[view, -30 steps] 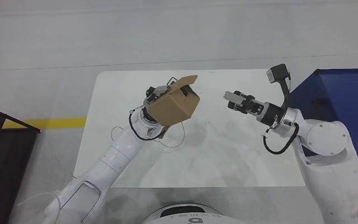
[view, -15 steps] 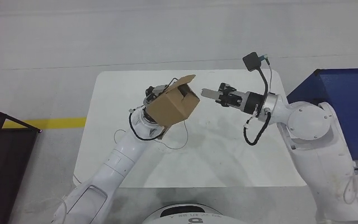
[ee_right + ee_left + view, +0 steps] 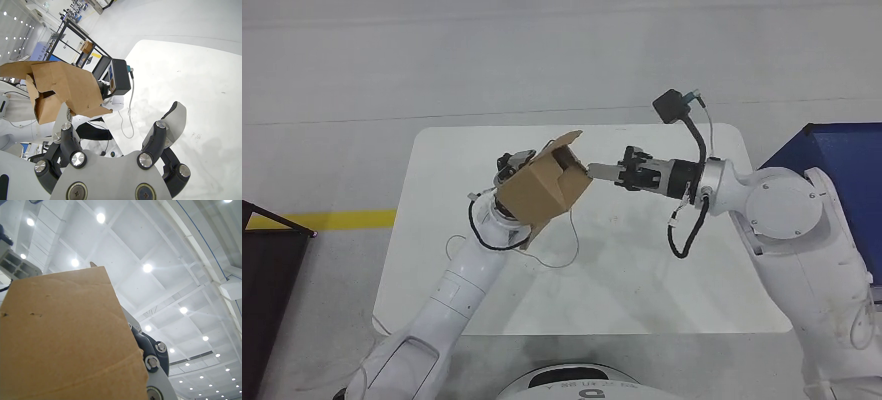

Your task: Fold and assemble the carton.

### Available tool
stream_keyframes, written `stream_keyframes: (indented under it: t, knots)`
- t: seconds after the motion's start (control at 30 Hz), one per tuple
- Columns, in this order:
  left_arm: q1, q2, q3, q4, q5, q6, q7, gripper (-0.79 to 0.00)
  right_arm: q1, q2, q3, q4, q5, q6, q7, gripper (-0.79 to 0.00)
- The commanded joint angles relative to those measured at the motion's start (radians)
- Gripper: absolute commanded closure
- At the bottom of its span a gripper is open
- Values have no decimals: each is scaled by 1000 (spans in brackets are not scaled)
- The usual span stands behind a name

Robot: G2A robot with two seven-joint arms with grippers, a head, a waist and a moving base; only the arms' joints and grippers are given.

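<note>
Your carton (image 3: 542, 187), clamped in the left fingers (image 3: 513, 163) above the surface (image 3: 642, 285), points its open end at the right fingers (image 3: 174, 115), spread apart just beside it

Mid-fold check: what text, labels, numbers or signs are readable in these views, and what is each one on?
carton: plain brown faces, no print visible.
white sign in the room behind: a logo and a short word, too small to read.
blue banner in the room behind: light characters, too blurred to read.
Nothing else legible.
</note>
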Motion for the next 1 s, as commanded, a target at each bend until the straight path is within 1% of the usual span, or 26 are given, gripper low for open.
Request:
stream_keyframes:
  t: [0.0, 0.2, 0.47, 0.57, 0.73, 0.97]
  knots:
    - [5, -5, 3, -8, 11, -5, 0, 0, 14, -3, -5, 20, 14, 0, -26, -785]
    - [-2, -20, 5, 4, 26, -13, 0, 0, 30, -6, 3, 38, 40, 5, -76, -785]
    - [9, -26, -17, 22, 43, -10, 0, 0, 73, -10, -41, 7, 72, -11, -19, -785]
    - [4, -30, -20, 43, 45, -14, 0, 0, 76, -10, -57, 1, 63, 7, -16, -785]
    - [-13, -34, -28, 69, 75, -63, 0, 0, 77, -10, -66, 6, 55, 14, -13, -785]
    - [-13, -34, -28, 69, 75, -63, 0, 0, 77, -10, -66, 6, 55, 14, -13, -785]
